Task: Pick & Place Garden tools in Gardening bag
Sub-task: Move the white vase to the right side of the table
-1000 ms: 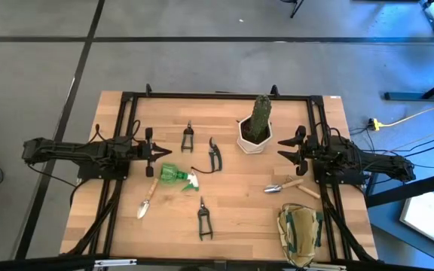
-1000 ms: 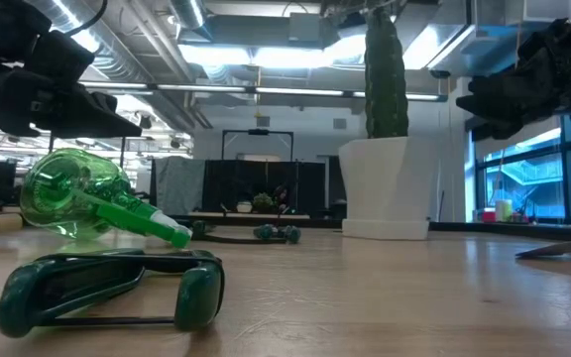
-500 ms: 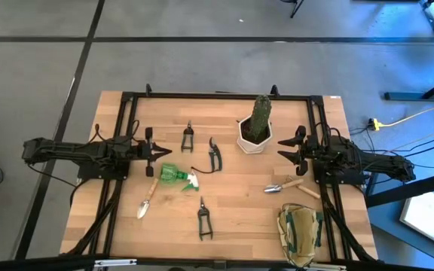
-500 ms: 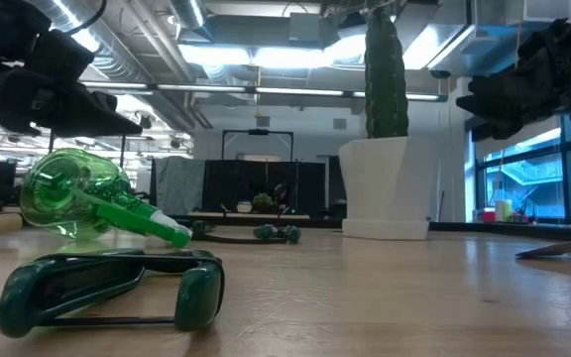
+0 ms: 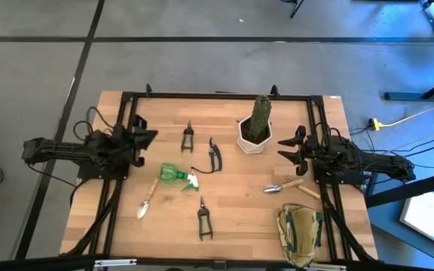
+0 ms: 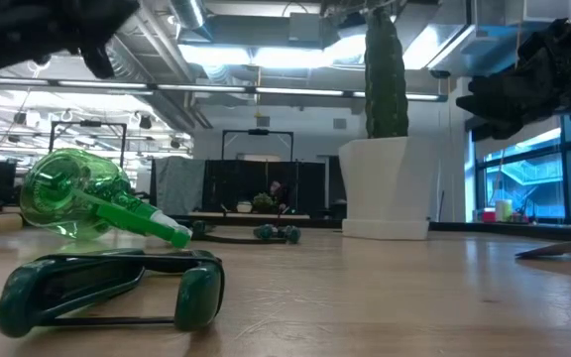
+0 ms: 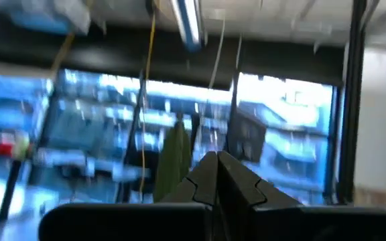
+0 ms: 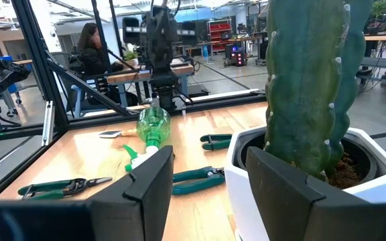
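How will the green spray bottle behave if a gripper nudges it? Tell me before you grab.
The spray bottle lies on its side on the table, so its round body may roll. It looks clear and empty, so it is probably light. Smooth plastic may slip.

Wooden table (image 5: 232, 203) carries tools, pot (image 5: 252, 139), bag (image 5: 300, 233).

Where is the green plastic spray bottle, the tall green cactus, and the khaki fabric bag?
green plastic spray bottle (image 5: 173, 174): high view, on its round body.
tall green cactus (image 5: 261, 117): high view, on its stem.
khaki fabric bag (image 5: 301, 233): high view, on its middle.
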`<move>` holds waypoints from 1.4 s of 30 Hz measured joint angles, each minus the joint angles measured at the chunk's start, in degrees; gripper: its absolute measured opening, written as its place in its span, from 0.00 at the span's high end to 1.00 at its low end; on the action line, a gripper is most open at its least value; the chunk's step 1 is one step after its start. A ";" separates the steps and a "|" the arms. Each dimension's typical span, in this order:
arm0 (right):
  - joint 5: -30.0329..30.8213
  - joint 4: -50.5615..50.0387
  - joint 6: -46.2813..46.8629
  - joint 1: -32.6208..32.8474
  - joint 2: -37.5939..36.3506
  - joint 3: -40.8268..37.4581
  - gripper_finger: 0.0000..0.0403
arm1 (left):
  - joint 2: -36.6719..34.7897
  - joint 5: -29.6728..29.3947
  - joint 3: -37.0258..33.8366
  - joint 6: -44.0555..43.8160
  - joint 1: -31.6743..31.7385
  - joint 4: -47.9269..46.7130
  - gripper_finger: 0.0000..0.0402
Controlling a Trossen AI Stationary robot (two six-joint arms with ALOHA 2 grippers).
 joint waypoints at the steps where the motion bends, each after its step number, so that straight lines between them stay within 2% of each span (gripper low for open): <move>1: 0.00 0.00 -0.02 -0.02 0.00 -0.02 0.52 | 0.01 -0.66 0.00 1.44 0.00 1.83 0.99; 7: 0.00 0.00 -0.01 -0.01 0.00 -0.01 0.52 | 0.02 -5.89 0.54 12.55 0.00 10.76 0.99; 12: 0.02 0.00 0.00 -0.02 0.00 0.00 0.52 | 0.01 -4.28 3.32 16.42 0.00 18.88 0.99; 15: 0.00 0.00 -0.01 -0.01 0.00 -0.02 0.52 | 0.55 -0.98 4.96 16.59 0.00 20.71 0.99; 18: 0.02 0.00 -0.02 -0.02 0.00 -0.01 0.52 | 3.38 5.30 6.74 16.91 0.00 22.39 0.99; 24: 0.01 0.00 0.00 -0.02 0.00 -0.01 0.52 | 14.48 16.42 13.92 13.27 -0.04 24.32 0.99; 27: 0.02 0.00 -0.02 -0.02 0.00 -0.02 0.52 | 20.86 18.12 17.41 12.47 -0.05 23.91 0.99; 30: 0.00 0.00 0.00 -0.02 0.00 -0.02 0.52 | 26.47 16.94 19.87 12.54 -0.07 23.49 0.99; 34: 0.00 0.00 0.00 -0.01 0.00 -0.02 0.52 | 31.78 12.28 21.99 12.51 -0.04 22.23 0.99; 42: 0.00 0.00 0.00 -0.01 0.00 -0.01 0.52 | 35.11 2.88 23.27 14.08 -0.04 22.79 0.99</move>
